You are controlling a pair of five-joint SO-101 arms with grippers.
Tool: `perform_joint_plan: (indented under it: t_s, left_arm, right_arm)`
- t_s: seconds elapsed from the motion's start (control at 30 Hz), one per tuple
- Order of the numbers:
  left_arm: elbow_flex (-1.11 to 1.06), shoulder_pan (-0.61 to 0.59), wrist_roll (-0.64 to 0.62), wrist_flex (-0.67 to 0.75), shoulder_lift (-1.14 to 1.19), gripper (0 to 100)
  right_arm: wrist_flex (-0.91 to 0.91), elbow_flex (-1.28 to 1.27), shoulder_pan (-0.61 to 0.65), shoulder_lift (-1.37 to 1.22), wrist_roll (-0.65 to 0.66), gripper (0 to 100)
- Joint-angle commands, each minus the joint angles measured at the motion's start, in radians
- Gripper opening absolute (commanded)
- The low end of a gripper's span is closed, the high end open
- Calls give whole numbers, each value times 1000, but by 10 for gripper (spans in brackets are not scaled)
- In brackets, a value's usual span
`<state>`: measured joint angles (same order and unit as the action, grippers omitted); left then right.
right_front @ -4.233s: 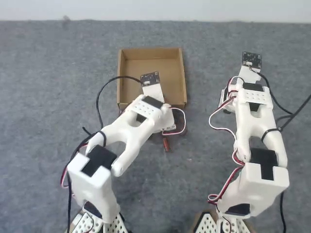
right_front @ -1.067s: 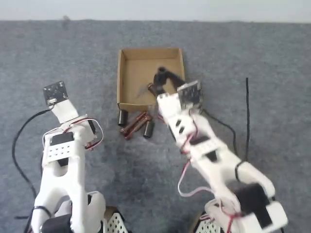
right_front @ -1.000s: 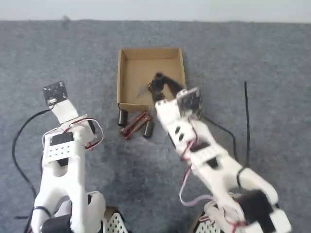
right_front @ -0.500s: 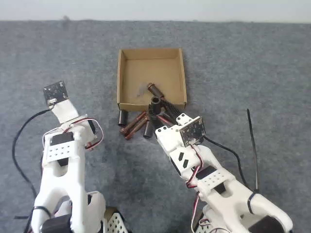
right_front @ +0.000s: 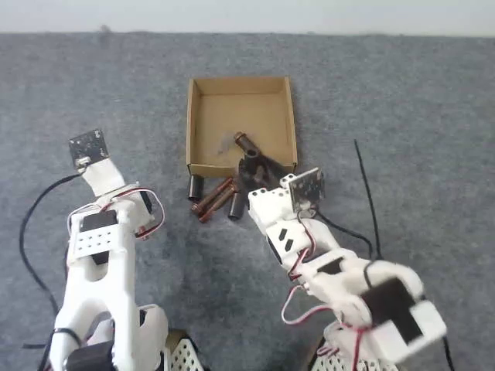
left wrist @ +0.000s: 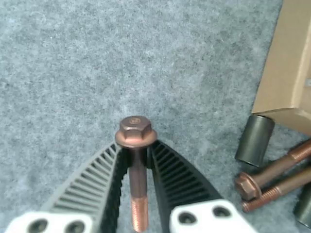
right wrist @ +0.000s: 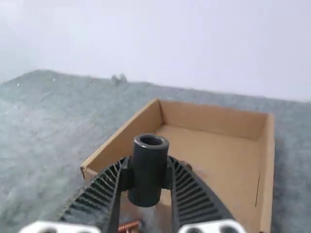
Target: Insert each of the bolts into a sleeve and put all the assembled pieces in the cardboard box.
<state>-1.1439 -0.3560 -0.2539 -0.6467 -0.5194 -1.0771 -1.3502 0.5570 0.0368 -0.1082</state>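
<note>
Bolt point(left wrist: 137, 141), copper with a hex head, is pinched by its shank between the ribbed fingers point(left wrist: 95, 187) of the left gripper point(left wrist: 136, 148). The fingers are closed down to the shank's width, and the head stands proud past the tips. The right gripper point(right wrist: 148, 167) is closed just as snugly on a dark sleeve point(right wrist: 147, 177), held upright with its open bore facing up. In the high view that sleeve sits at centre frame, right at the near wall of the cardboard box point(right_front: 291, 116). The left arm point(right_front: 100, 239) stands well apart at the left of the frame, so the held bolt and sleeve are not yet brought together. Inside the box, toward its lower edge in the high view, lies one assembled piece point(right_front: 243, 141). It looks like a bolt seated in a sleeve, and I take it as the only finished item. Just below the box in that frame, on the grey carpet point(right_front: 402, 93), two loose bolts point(right_front: 214, 199) lie side by side. Two loose sleeves point(right_front: 196, 187) flank them, one on each side. By my reckoning one of five pairs is done and boxed. A second pair is in the grippers awaiting insertion, and three more pairs, one of them hidden behind the right gripper, remain to be picked up, joined and dropped in.
</note>
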Motion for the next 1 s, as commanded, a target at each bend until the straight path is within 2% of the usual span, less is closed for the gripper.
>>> perform_joint_plan:
  t_s: [0.0, 0.2, 0.5, 0.7, 0.97]
  left_arm:
    - [2, 2, 9, 21, -49, 11]
    - [2, 2, 9, 21, -49, 11]
    - [2, 2, 9, 21, -49, 11]
    - [2, 2, 9, 21, -49, 11]
    - [5, -2, 9, 31, -49, 11]
  right_arm:
    - [-223, 60, -15, -104, 81, 6]
    - [-406, 34, 16, -236, 153, 6]
    - [-619, -195, 116, -239, 230, 6]
    - [-638, -292, 156, -237, 230, 6]
    - [-648, -298, 151, -239, 227, 6]
